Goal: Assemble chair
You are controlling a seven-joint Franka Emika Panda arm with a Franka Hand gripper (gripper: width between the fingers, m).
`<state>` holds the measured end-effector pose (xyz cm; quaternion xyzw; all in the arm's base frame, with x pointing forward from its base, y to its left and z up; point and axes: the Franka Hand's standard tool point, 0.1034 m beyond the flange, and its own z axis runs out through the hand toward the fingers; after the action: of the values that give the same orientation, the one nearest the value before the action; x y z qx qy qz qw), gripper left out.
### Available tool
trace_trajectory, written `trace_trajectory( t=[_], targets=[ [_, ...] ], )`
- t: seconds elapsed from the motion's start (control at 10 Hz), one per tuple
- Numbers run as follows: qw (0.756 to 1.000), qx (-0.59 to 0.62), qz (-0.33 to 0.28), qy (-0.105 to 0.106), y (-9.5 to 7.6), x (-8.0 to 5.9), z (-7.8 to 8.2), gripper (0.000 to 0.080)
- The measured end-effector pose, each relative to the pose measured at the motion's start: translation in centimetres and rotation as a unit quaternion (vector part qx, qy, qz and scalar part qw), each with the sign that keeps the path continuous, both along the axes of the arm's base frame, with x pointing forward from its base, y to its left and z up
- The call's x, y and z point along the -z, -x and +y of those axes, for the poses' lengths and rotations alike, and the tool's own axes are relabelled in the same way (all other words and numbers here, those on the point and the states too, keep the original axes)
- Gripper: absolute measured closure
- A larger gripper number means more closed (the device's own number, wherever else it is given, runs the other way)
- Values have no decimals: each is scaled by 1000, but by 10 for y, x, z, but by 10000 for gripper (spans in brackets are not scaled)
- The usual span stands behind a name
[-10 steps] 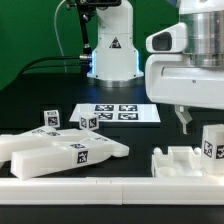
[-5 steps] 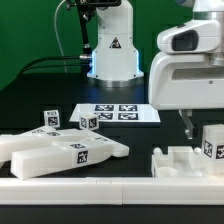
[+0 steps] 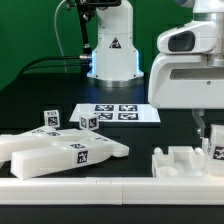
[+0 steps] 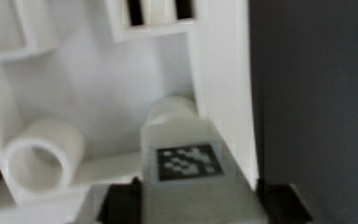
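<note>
The glossy white robot gripper (image 3: 206, 138) is closing on a small upright matte white plastic block (image 3: 215, 150) that bears a square tag, and its dark fingers (image 4: 114, 205) are on both sides of it. This block stands at the exterior view's right, just beside a low white slotted panel (image 3: 178, 160). The long white tapered legs (image 3: 60, 150) lie well apart from it, at the left.

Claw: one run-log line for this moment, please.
claw: straddling upright tagged chair block | grip: unconfirmed | slotted panel: next to block | legs: lying at exterior view's left
</note>
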<state>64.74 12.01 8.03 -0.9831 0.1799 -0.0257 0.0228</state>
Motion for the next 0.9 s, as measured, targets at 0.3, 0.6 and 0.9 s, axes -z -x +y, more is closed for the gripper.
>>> trace_trajectory(
  t=[0.3, 0.6, 0.9],
  targets=[
    [976, 218, 13, -11, 2, 0, 3, 514],
    [911, 409, 17, -54, -4, 0, 1, 514],
    [938, 342, 12, -45, -3, 0, 1, 514]
  ],
)
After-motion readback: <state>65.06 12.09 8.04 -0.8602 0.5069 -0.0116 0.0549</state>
